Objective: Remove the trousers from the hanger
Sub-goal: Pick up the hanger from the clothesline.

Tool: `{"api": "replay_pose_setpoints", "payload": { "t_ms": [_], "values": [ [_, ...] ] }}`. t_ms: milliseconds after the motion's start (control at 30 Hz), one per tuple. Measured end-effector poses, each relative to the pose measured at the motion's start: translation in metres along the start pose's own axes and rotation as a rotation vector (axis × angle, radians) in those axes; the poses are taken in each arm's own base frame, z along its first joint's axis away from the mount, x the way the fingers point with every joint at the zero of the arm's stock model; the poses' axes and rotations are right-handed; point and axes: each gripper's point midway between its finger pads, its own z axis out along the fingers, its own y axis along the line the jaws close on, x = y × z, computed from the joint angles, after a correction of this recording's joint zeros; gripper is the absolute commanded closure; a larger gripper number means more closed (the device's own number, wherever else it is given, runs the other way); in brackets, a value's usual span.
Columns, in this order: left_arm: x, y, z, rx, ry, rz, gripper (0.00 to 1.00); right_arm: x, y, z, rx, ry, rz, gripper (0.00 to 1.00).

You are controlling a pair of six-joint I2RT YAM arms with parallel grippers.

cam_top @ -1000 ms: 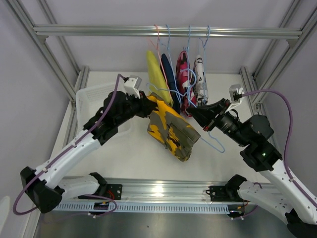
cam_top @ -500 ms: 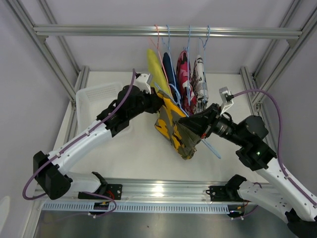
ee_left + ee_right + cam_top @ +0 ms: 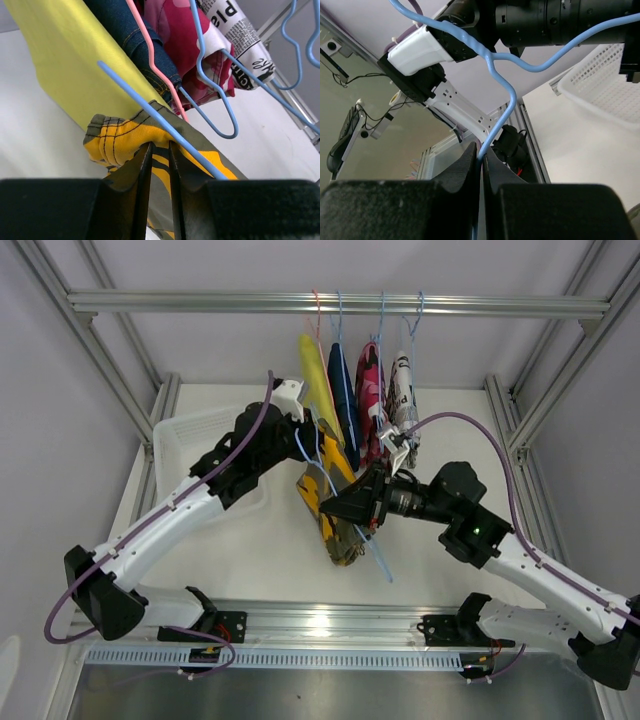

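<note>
Swung leftward since before, right gripper [image 3: 481,150] pinches the blue hanger [image 3: 378,559]; left gripper [image 3: 160,147] clamps the camouflage trousers [image 3: 335,525], which now hang lengthwise toward the near edge.

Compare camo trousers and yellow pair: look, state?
The camo trousers are yellow-brown patterned; the yellow pair is plain. The camo trousers are off the rail, pinched in the left gripper; the yellow pair hangs from the rail, no gripper on it. Both are small cloth trousers.

Overhead camera looks down; close wrist cameras apparently share the blue hanger [image 3: 160,118].
</note>
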Motion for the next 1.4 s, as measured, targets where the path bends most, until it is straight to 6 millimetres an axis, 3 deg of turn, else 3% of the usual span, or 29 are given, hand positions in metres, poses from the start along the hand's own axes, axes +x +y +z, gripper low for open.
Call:
{"api": "replay_pose_setpoints", "payload": {
  "t_ms": [467, 600, 900, 1067, 1200, 1300, 1400],
  "values": [
    [0.004, 0.001, 0.011, -0.006, 0.041, 0.052, 0.72, 0.012, 0.000, 0.017, -0.050, 0.069, 0.020, 0.87],
    [0.002, -0.001, 0.012, 0.003, 0.049, 0.062, 0.72, 0.017, -0.002, 0.022, -0.063, 0.088, 0.036, 1.00],
    [-0.002, -0.011, 0.012, 0.041, 0.050, 0.112, 0.68, 0.020, -0.002, 0.025, -0.076, 0.098, 0.046, 1.00],
    [0.004, -0.019, 0.008, 0.047, 0.066, 0.145, 0.72, 0.015, -0.009, 0.027, -0.035, 0.065, 0.025, 1.00],
    [0.005, -0.022, -0.014, 0.021, 0.068, 0.166, 0.70, 0.001, -0.014, 0.025, 0.017, -0.001, -0.011, 1.00],
    [-0.006, -0.022, -0.051, 0.014, 0.023, 0.169, 0.67, -0.009, -0.015, 0.021, 0.050, -0.049, -0.038, 1.00],
    [-0.025, -0.019, -0.095, 0.010, -0.063, 0.159, 0.56, -0.013, -0.019, 0.019, 0.081, -0.068, -0.051, 1.00]
  ]
}}
